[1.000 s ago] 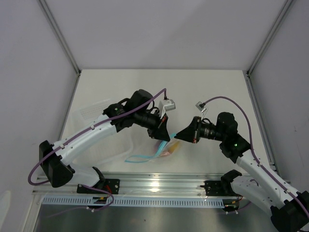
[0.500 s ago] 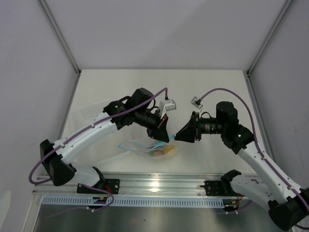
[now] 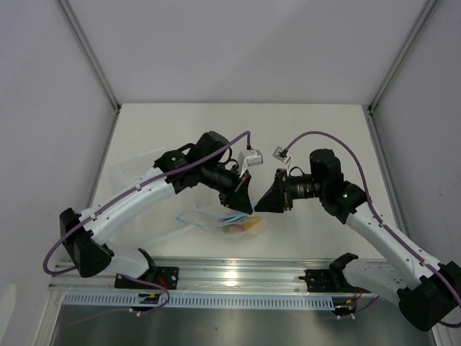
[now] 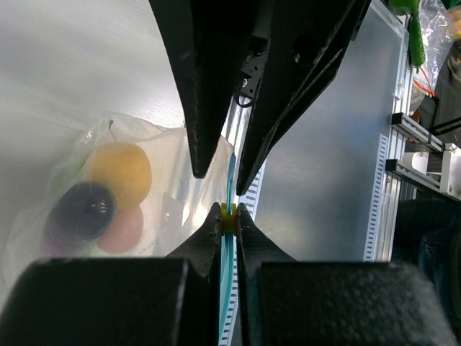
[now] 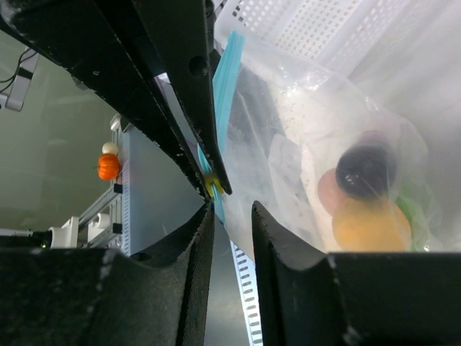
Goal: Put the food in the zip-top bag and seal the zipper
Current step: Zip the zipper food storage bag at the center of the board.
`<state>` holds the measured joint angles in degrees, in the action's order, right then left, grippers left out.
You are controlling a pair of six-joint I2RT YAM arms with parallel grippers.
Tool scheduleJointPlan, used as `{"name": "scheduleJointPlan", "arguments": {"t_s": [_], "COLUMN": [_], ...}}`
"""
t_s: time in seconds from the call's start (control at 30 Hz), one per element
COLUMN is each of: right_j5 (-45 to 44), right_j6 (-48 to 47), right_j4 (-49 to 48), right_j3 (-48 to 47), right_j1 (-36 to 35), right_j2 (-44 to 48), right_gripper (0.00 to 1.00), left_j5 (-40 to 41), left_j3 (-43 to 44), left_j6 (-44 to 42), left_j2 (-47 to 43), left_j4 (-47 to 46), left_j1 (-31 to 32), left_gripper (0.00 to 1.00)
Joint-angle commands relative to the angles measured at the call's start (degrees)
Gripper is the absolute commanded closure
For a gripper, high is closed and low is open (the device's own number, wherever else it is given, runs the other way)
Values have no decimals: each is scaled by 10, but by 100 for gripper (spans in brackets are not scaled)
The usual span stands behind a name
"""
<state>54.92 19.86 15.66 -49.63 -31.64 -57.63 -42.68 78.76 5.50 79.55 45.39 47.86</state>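
Note:
The zip-top bag [image 3: 216,218] hangs under my left gripper [image 3: 247,207], clear and crinkly [image 5: 302,144]. The food lies inside it: a yellow piece [image 4: 121,173], a dark purple one [image 4: 81,213], a pink one [image 4: 121,229] and a green one [image 5: 407,205]. My left gripper [image 4: 228,213] is shut on the zipper [image 4: 231,169], pinching its small yellow slider [image 4: 228,218]. My right gripper [image 5: 232,207] is open, its tips right at the left gripper's tips. The light blue strip [image 5: 225,79] reaches in between its jaws. In the top view the right gripper [image 3: 259,207] faces the left one.
A white perforated basket [image 5: 288,21] lies behind the bag, at the table's left [image 3: 137,164] in the top view. The metal rail [image 3: 238,274] runs along the near edge just below the bag. Both arms meet over the table's middle front.
The right arm has swung left, bringing its fingers up against the left gripper's tips. The bag has shifted left under the left gripper, which keeps its pinch on the zipper.

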Motion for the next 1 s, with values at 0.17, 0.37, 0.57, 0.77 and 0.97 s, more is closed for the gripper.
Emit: {"name": "scheduleJointPlan", "arguments": {"t_s": [0.17, 0.37, 0.57, 0.77, 0.97], "right_j5": [19, 17, -21, -167, -276], "right_j6": [15, 33, 7, -26, -43], "right_j4": [-49, -65, -22, 23, 53], "right_j3": [-11, -8, -11, -8, -4], "right_j1": [-17, -22, -37, -45, -46], "right_j2": [-5, -14, -19, 27, 69], "right_gripper": [82, 100, 100, 100, 100], "left_j5": [-25, -25, -15, 8, 21], "left_j3": [18, 16, 17, 20, 20], "left_j6": [-4, -4, 0, 11, 13], "left_j2": [5, 5, 3, 3, -2], "left_j4": [-11, -9, -10, 1, 20], "left_j1": [0, -1, -1, -2, -6], "left_gripper": [100, 99, 99, 99, 100]}}
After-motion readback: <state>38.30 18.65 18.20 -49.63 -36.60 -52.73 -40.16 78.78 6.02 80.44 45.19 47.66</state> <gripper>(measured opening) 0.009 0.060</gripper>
